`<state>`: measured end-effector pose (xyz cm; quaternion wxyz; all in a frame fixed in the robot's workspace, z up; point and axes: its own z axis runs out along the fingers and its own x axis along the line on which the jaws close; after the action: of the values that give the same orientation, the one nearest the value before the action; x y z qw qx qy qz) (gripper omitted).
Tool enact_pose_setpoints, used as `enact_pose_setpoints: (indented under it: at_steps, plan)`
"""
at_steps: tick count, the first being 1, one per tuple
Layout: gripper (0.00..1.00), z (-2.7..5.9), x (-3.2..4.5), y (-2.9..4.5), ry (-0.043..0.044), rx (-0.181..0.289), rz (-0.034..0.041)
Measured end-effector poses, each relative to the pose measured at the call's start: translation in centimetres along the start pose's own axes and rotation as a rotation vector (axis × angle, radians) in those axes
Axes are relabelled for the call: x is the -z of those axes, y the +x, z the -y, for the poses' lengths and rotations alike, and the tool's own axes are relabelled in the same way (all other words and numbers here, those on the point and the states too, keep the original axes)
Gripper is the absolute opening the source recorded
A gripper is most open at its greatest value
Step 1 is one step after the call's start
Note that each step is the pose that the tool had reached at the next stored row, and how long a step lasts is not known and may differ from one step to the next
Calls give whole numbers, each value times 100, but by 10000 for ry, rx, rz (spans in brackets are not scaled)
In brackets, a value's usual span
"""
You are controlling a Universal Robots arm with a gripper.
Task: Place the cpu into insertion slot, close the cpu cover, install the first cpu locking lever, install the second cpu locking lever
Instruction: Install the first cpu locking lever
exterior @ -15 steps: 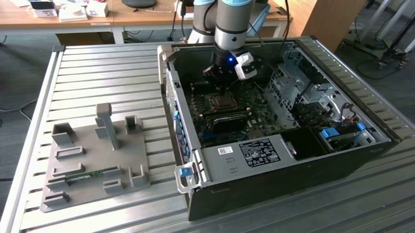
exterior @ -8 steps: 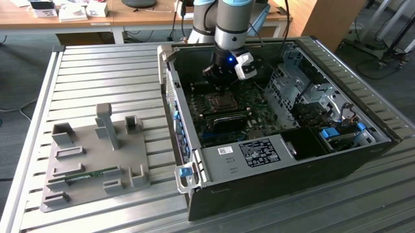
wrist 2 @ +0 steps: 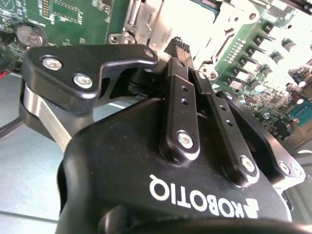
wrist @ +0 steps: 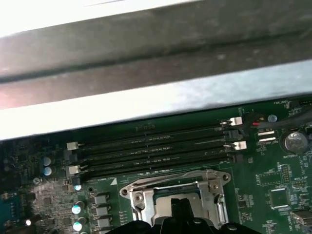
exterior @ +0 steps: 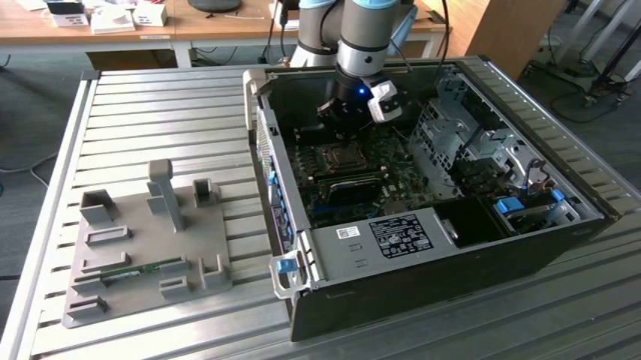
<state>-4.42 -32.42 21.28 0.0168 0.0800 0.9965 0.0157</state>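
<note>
Aluminium slatted table [exterior: 451, 330], nearest item, carrying all that follows. Grey moulded fixture tray [exterior: 140, 225], at 9 o'clock from the computer case towards the exterior view's left, with one green memory stick [exterior: 130, 271] lying in a slot along its near edge. Black computer case [exterior: 421, 277], side panel off, interior exposed. Silver power-supply box [exterior: 401, 234], at the near end of the case. Green board [exterior: 346, 191], beyond the box, floor of the case. Cpu cover [exterior: 344, 156], a silvery frame on the socket at mid-board; in both wrist views it [wrist 2: 141, 22] [wrist: 146, 187] appears to lie down flat. Whether it is latched cannot be told. Cpu [wrist 2: 187, 19], a pale flat face seen in the second wrist view inside the frame's opening, seated in the socket. Gripper [exterior: 346, 136], black, hanging directly over the socket; in both wrist views its tips [wrist 2: 179, 45] [wrist: 178, 209] are pressed together with nothing visible between them, just above the cpu. Memory slots [wrist: 151, 151], four dark parallel rows beside the socket in the first wrist view. Coin battery [wrist: 294, 141], same board. Robot arm [exterior: 365, 37], grey, rising at 12 o'clock from the socket. Wooden desk [exterior: 221, 26], farthest, behind the table.
</note>
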Motion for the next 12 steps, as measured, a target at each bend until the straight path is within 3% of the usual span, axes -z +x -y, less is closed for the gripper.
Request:
enact_pose_setpoints:
  at_steps: [12]
  plan:
    - [11, -2, 4, -11, -8, 375, -31]
